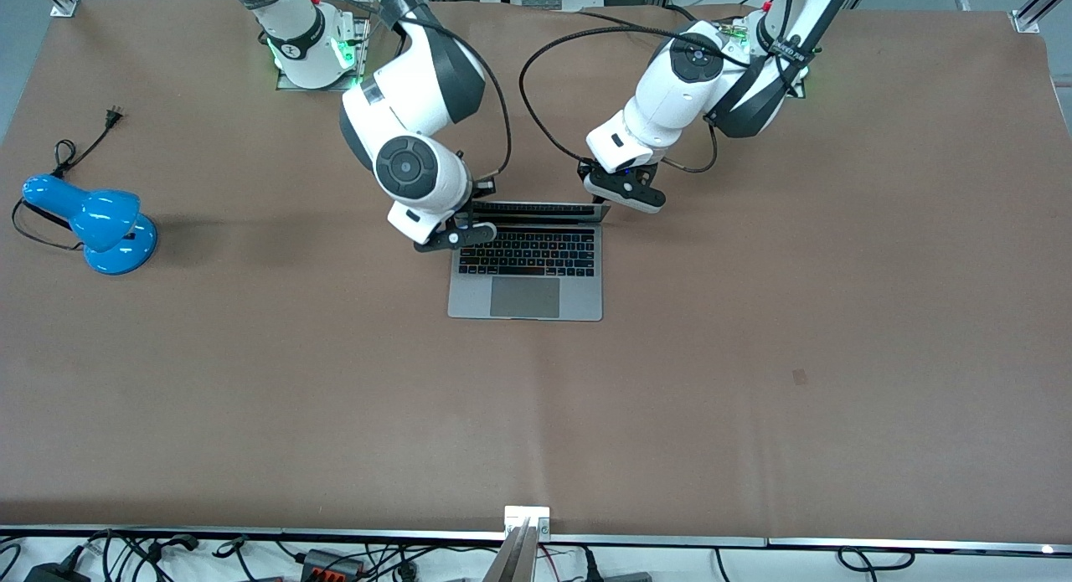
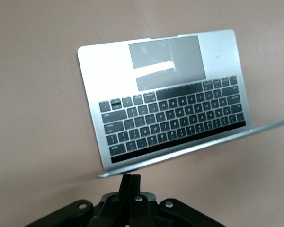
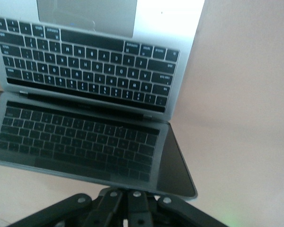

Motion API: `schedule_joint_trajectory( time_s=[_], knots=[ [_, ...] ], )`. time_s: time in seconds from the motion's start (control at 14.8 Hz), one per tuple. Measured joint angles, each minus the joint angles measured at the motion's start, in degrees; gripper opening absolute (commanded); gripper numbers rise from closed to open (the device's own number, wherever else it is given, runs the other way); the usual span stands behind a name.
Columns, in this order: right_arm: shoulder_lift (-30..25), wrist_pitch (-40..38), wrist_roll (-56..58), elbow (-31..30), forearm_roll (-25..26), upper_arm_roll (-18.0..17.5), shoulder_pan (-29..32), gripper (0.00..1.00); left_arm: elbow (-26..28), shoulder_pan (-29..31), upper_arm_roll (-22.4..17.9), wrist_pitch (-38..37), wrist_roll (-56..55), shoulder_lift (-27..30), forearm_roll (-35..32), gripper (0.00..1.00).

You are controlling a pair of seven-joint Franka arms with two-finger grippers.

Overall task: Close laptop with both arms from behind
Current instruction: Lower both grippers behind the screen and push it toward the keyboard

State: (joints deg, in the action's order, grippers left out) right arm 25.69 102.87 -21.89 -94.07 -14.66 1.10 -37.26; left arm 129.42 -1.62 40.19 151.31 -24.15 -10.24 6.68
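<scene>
- Laptop (image 1: 526, 268) open near the middle of the counter (image 1: 754, 356), lid (image 1: 543, 211) upright, closer to the robots' edge than to the front camera's edge.
- Likely rigid, smooth and slippery metal, light on its hinge; screen fragile, so best pushed at the lid's top edge, not gripped.
- Left pincer (image 2: 131, 182) pressed together, just at the lid's top edge.
- Right pincer (image 3: 124, 195) likewise together, over the lid's other corner.
- No readable brand or writing; key legends too small.

Robotics lab: table-mounted arms (image 1: 419, 105), cables
</scene>
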Motion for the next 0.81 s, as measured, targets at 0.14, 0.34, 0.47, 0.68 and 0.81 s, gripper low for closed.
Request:
schedule_joint_trajectory(
  time_s=[0.14,0.34,0.47,0.68,0.81],
  knots=[
    [1.3,0.1,0.0,1.2,0.0,0.0,0.3,0.0,0.0,0.0,0.0,2.8,0.0,-1.4,0.0,0.01],
    [3.0,0.5,0.1,2.8,0.2,0.2,0.5,0.0,-0.1,0.0,-0.6,6.0,0.1,-3.9,-1.9,0.01],
    [4.3,1.2,0.7,2.8,0.2,0.2,0.7,0.0,-0.8,0.2,-1.4,6.5,0.1,-5.1,-4.1,0.01],
    [5.4,1.6,2.5,3.2,0.2,0.2,2.0,0.0,-2.9,0.6,-2.2,6.6,0.1,-6.9,-6.8,0.01],
    [5.7,1.6,3.0,3.8,0.2,0.2,2.8,0.0,-4.2,0.7,-2.6,6.6,0.1,-8.2,-8.8,0.01]
  ],
)
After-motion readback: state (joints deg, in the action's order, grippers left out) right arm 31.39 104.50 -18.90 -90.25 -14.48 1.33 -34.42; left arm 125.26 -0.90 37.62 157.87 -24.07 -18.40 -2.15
